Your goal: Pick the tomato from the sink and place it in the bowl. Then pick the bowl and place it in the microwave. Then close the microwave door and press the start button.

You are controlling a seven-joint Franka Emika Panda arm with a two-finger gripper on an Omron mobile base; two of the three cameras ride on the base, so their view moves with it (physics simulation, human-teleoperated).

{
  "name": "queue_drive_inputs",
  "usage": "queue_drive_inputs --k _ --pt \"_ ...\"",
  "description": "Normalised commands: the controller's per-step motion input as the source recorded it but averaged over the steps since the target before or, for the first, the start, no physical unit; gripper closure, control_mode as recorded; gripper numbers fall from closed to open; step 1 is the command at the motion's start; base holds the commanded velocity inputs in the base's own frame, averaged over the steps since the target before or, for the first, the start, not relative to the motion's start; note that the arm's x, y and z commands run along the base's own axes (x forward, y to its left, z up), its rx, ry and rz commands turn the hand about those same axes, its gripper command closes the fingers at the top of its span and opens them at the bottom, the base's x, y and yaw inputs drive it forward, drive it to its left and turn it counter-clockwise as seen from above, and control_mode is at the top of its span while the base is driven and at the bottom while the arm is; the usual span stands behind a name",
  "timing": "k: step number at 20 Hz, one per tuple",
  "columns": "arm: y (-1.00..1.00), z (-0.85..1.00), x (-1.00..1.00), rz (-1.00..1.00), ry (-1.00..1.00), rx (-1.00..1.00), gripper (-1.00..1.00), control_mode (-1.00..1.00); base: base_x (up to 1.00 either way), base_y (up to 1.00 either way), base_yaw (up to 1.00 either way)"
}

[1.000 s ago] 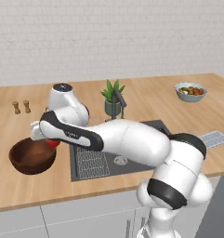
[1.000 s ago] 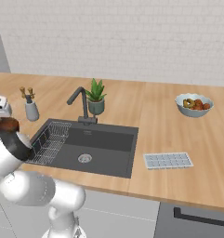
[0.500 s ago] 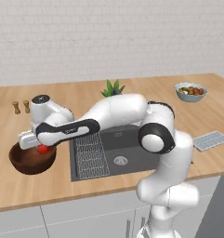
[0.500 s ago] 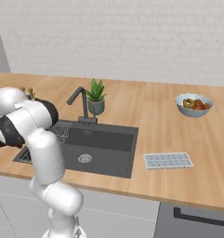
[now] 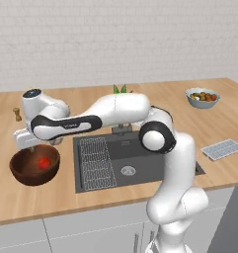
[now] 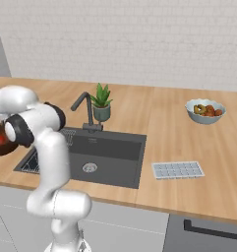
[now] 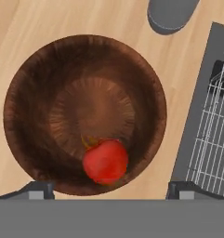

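Potted plant [image 6: 102, 102] behind basin, pale fruit bowl [image 6: 205, 110] far right, ice tray [image 6: 178, 170] nr counter edge.

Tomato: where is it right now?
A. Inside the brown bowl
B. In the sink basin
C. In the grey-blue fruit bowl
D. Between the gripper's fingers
A: the tomato lies loose inside the bowl, low against its wall, with the open gripper above it and both fingertips clear of it.

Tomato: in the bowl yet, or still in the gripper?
In the bowl: the tomato lies free inside the bowl, the gripper open above it.
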Motion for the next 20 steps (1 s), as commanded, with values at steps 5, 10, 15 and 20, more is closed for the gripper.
queue_drive_inputs --k 5,10,15,20 --pt "-0.93 -0.20 -0.09 -0.24 0.00 0.19 -1.00 -1.00 0.00 0.00 0.00" --pt "-0.86 -0.84 -0.20 -0.28 0.05 0.22 -1.00 -1.00 0.00 0.00 0.00" --pt "-0.24 -0.64 -0.19 -0.31 0.01 0.31 -1.00 -1.00 0.00 0.00 0.00" --pt "0.33 0.00 0.17 -0.26 0.02 0.27 -1.00 -1.00 0.00 0.00 0.00"
